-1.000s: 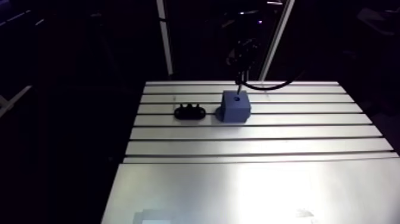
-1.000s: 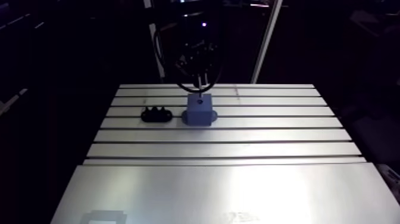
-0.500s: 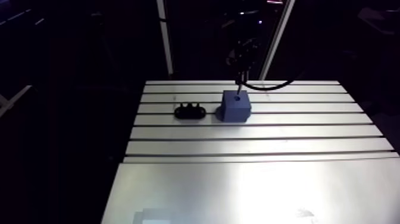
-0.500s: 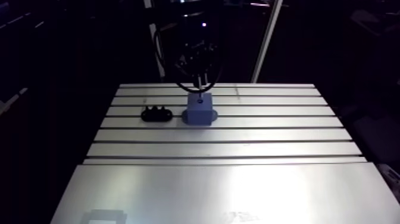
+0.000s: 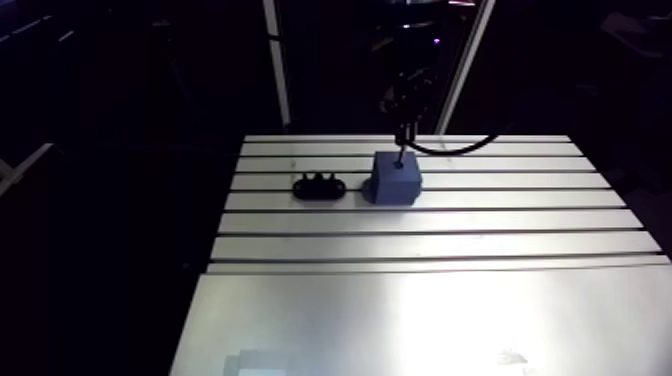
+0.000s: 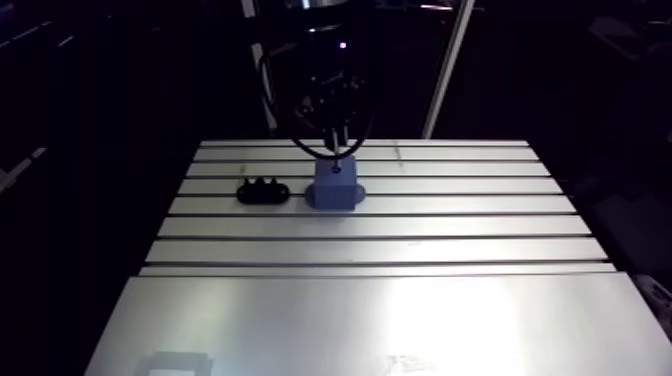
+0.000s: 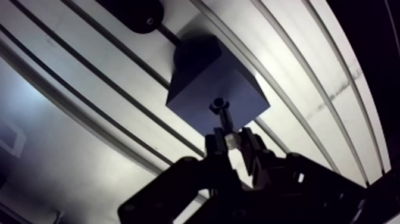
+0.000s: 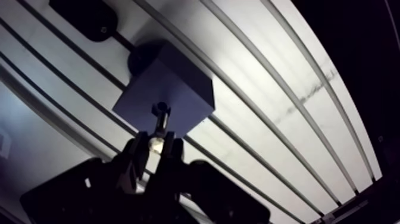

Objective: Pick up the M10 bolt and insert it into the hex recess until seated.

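Note:
A blue block (image 5: 397,180) stands on the slotted table (image 5: 430,245), with a small dark recess (image 7: 219,104) in its top face. In the wrist view my gripper (image 7: 231,140) is shut on the bolt (image 7: 224,123), holding it by the shiny head end. The shaft points down at the block. Its tip meets the mouth of the recess, and how deep it sits I cannot tell. In the arm view the gripper (image 6: 338,140) hangs straight over the block's top.
A black oval holder (image 5: 320,187) with small bumps lies on the table just left of the block, also seen beyond the block in the wrist view (image 8: 89,16). Long slots run across the table; a smooth plate (image 5: 430,320) covers its near part.
The gripper with the bolt has barely shifted above the block. Block and black holder stay where they were.

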`<state>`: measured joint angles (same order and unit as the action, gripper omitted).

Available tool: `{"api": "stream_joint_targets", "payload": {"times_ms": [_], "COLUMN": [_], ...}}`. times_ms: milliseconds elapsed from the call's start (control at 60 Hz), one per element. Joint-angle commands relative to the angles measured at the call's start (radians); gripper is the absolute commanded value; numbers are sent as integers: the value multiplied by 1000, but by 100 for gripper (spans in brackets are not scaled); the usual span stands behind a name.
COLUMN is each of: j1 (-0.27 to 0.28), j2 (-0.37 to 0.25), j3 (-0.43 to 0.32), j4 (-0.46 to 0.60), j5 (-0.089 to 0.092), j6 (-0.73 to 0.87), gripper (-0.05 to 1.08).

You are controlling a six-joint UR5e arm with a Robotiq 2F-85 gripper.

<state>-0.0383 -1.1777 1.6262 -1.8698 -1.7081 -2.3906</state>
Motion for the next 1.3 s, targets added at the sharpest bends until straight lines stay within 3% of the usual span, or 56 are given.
{"api": "stream_joint_targets", "payload": {"times_ms": [17,1300], "j1": [-2,8], "j2": [1,17], "j3": [10,-1], "j4": [-3,-4], "j5": [0,-2], "j6": [3,12], "gripper": [102,102]}}
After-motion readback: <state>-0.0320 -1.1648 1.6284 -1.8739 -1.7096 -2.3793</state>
